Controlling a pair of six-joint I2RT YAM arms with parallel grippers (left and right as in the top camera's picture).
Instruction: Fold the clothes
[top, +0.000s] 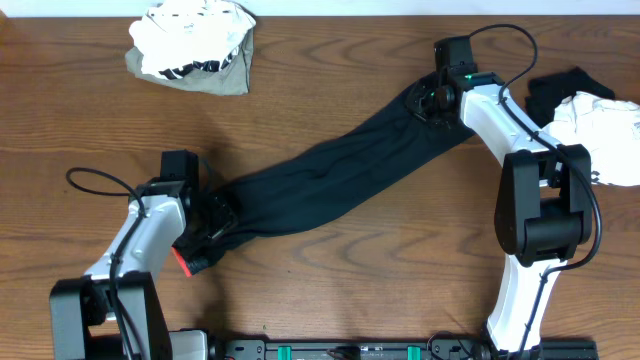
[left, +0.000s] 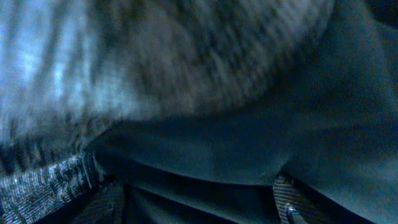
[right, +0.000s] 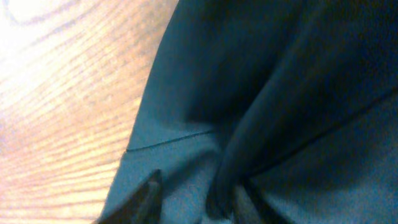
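A long black garment (top: 330, 185) is stretched diagonally across the table (top: 330, 60), from near the front left corner towards the back right. Its ends are covered by the left gripper (top: 210, 235) and the right gripper (top: 422, 100), whose fingers (right: 148, 194) are seen either side of a fold; neither is clamped yet. A white-and-olive heap (top: 195, 45) is left at the back edge, a white-and-black heap (top: 595, 125) at the right edge.

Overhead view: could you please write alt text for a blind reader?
A long black fabric garment lies diagonally across a brown wooden table, with white robot arms at both ends. Crumpled white clothes sit top left and far right.
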